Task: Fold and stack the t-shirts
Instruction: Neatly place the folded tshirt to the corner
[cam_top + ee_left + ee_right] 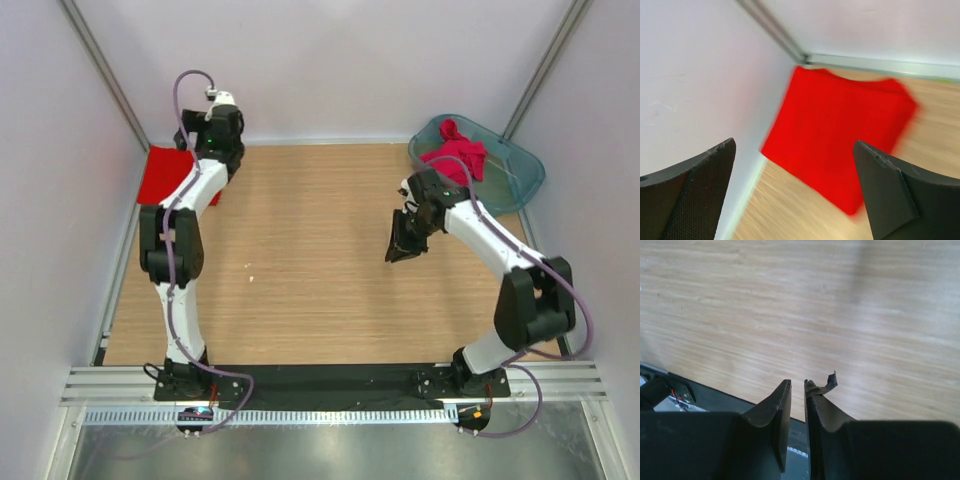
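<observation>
The bright red t-shirt (163,176) lies folded flat at the table's far left corner against the wall. In the left wrist view it (840,130) fills the middle, blurred. My left gripper (195,148) hovers high above the table by the shirt's far edge; its jaws (795,192) stand wide open and empty. The crimson-pink t-shirt (457,152) lies crumpled in the teal tub (520,170) at the far right. My right gripper (394,254) hangs over bare table left of the tub, pointing down. Its fingers (797,386) are nearly together with nothing between them.
White walls and metal frame rails close in the table at the back and on both sides. A black strip and the arm bases run along the near edge (740,405). A scrap of pad tape (830,382) peels off the right gripper's fingertip.
</observation>
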You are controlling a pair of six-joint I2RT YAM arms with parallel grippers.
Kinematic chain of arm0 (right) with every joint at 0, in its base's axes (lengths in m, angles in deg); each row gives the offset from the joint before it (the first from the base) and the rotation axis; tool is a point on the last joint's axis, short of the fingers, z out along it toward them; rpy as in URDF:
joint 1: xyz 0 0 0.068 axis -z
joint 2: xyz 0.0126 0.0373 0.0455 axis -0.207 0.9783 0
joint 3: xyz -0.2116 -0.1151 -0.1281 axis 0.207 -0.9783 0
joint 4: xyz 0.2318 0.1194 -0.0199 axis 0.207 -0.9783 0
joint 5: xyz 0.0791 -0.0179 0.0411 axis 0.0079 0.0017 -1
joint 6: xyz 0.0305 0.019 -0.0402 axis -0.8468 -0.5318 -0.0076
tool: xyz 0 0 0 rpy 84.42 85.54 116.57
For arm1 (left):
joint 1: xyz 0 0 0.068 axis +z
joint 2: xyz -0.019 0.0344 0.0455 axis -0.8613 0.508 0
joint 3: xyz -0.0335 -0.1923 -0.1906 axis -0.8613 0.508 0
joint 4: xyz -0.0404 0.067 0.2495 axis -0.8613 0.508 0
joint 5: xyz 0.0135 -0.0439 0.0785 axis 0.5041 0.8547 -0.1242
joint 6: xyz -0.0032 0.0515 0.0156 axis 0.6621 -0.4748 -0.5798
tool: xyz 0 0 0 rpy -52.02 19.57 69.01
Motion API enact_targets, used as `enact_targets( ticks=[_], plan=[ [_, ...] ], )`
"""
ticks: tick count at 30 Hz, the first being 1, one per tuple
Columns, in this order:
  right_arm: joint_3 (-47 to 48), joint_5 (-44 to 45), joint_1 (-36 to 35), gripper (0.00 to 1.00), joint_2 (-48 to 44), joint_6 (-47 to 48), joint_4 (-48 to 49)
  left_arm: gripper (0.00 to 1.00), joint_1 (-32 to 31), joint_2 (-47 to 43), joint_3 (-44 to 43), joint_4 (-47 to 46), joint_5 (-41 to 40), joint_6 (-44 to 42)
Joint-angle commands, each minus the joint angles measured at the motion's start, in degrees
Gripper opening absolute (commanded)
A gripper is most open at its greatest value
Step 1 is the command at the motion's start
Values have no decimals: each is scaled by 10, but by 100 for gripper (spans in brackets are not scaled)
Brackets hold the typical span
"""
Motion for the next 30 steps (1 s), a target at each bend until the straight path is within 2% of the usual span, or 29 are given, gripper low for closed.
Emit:
enact_targets(
  ticks=[1, 3, 5, 6, 7, 9, 10, 11, 13, 14, 16, 20, 21, 22, 25, 26, 27, 29, 30],
  plan=[
    [-68, -14, 1, 24, -109, -31, 20, 100, -73, -166, 94, 84, 57, 155],
    [-109, -19, 1, 25, -153, -58, 50, 100, -132, -217, 178, 101, 120, 201],
    [-165, -23, 2, 26, -212, -72, 72, 100, -192, -290, 246, 142, 145, 226],
    [-183, -24, 2, 26, -230, -85, 100, 100, -212, -315, 271, 156, 152, 254],
    [-222, -24, 1, 26, -271, -94, 116, 100, -227, -372, 296, 178, 205, 302],
    [-268, -26, 1, 27, -310, -137, 185, 100, -269, -430, 389, 182, 245, 355],
    [-314, -37, 2, 28, -325, -160, 213, 100, -279, -465, 426, 172, 282, 395],
    [-338, -47, 4, 29, -352, -180, 280, 100, -289, -526, 489, 165, 296, 414],
    [-405, -77, 5, 31, -368, -249, 348, 100, -297, -595, 559, 144, 321, 484],
    [-425, -84, 7, 33, -375, -265, 406, 100, -297, -661, 625, 112, 355, 499],
    [-484, -89, 6, 35, -384, -318, 457, 100, -298, -719, 675, 95, 377, 527],
    [-619, -73, 6, 45, -430, -437, 643, 100, -299, -909, 785, 75, 393, 626],
    [-644, -69, 7, 65, -462, -457, 667, 100, -299, -947, 804, 71, 396, 640],
    [-689, -66, 6, 99, -479, -474, 686, 100, -299, -982, 848, 70, 397, 655],
    [-738, -56, 4, 100, -576, -497, 663, 100, -299, -1127, 923, 85, 406, 722],
    [-742, -55, 5, 100, -603, -500, 621, 100, -298, -1171, 943, 91, 413, 739],
    [-744, -46, 5, 99, -631, -498, 587, 100, -299, -1255, 959, 117, 420, 778],
    [-742, -42, 3, 100, -724, -497, 496, 100, -299, -1242, 968, 124, 450, 796],
    [-740, -38, 3, 100, -788, -498, 468, 100, -299, -1190, 971, 84, 503, 787]
  ],
)
